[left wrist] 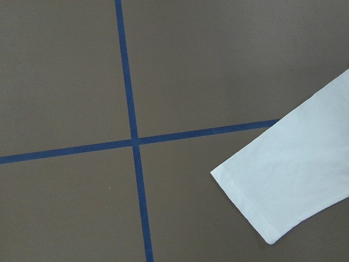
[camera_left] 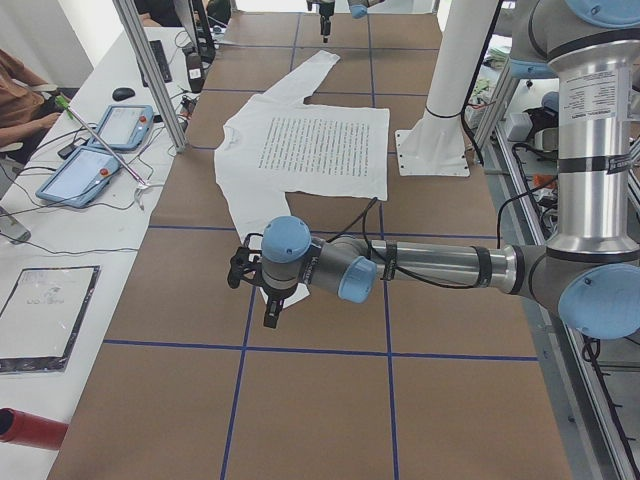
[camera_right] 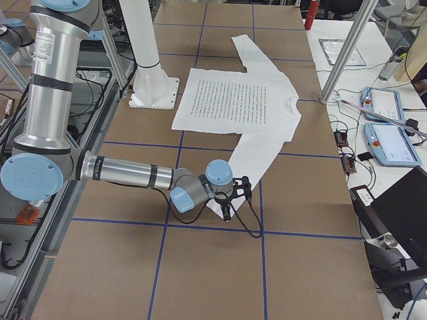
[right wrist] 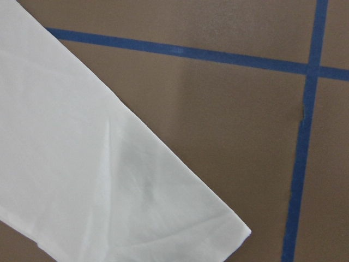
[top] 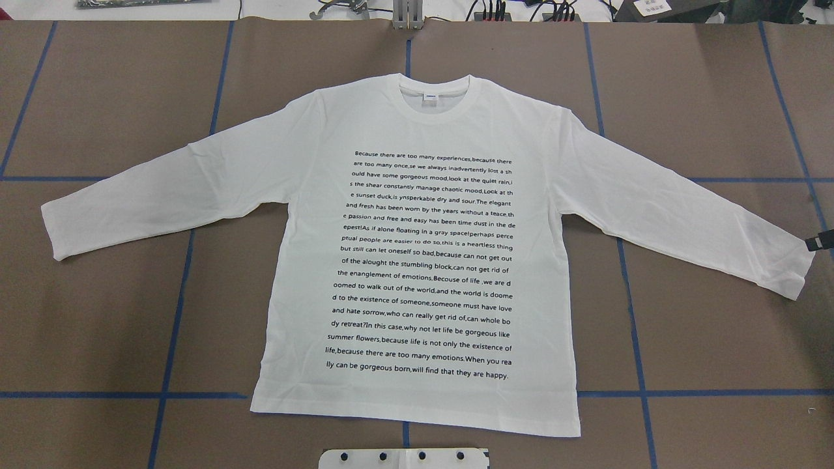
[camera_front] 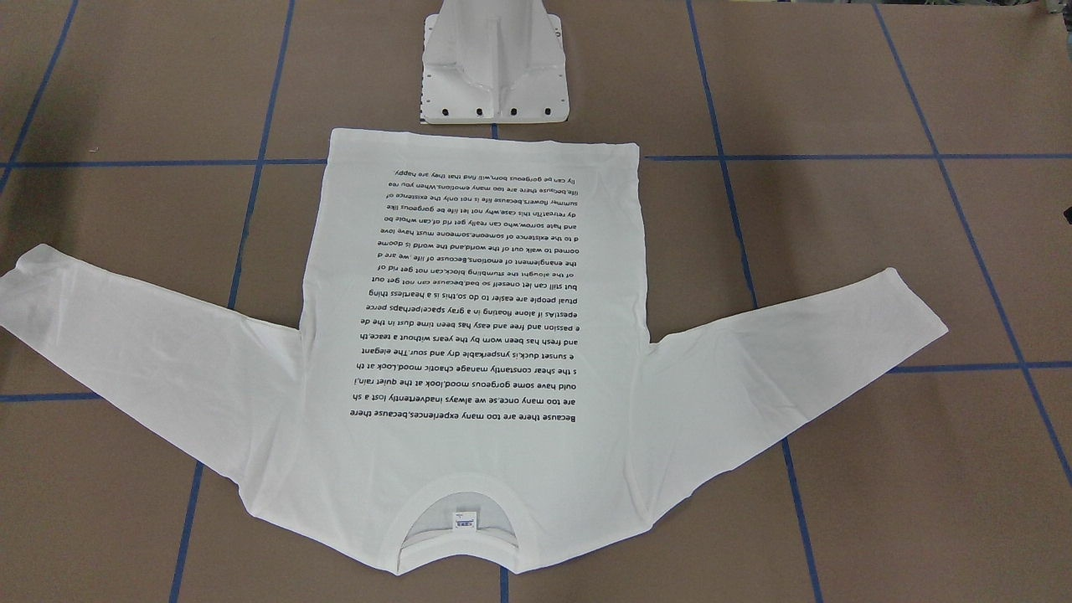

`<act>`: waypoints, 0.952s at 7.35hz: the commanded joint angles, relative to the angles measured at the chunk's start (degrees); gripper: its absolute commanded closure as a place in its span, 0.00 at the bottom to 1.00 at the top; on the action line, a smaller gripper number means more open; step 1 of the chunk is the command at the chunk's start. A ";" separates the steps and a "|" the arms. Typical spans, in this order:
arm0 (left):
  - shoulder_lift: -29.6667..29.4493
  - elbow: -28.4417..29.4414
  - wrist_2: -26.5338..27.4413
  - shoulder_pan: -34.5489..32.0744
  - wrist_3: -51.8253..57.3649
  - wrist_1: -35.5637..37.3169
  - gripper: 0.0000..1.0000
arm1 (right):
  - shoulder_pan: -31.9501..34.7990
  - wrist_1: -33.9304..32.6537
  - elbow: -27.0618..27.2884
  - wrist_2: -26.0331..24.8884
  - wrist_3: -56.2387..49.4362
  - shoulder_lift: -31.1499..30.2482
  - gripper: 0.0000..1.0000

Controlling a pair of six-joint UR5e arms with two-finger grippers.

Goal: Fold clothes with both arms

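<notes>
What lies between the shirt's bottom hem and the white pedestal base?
A narrow strip of brown table cover, crossed by one blue tape line; the overhead view shows it.

right claw (top: 819,241): cut off at edge, jaws unreadable | left claw (camera_left: 268,310): jaws too small

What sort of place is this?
Probably a robotics lab or test workshop: the left arm and right arm reach over a table gridded with blue tape, and control tablets sit on a side bench.

White text-printed T-shirt (top: 417,260), flat, sleeves outspread
</notes>
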 commanded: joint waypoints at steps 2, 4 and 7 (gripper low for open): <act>0.11 -0.20 -0.06 0.00 -0.33 -0.92 0.00 | -6.43 1.57 -0.78 -5.96 4.54 0.06 0.00; 0.11 -0.82 -0.07 -0.09 -0.33 -0.92 0.00 | -6.35 1.57 -1.31 -5.25 4.72 -0.99 0.00; -0.24 -1.08 -0.07 -0.09 -0.33 -0.92 0.00 | -6.35 1.39 -2.71 -5.08 4.90 -0.73 0.00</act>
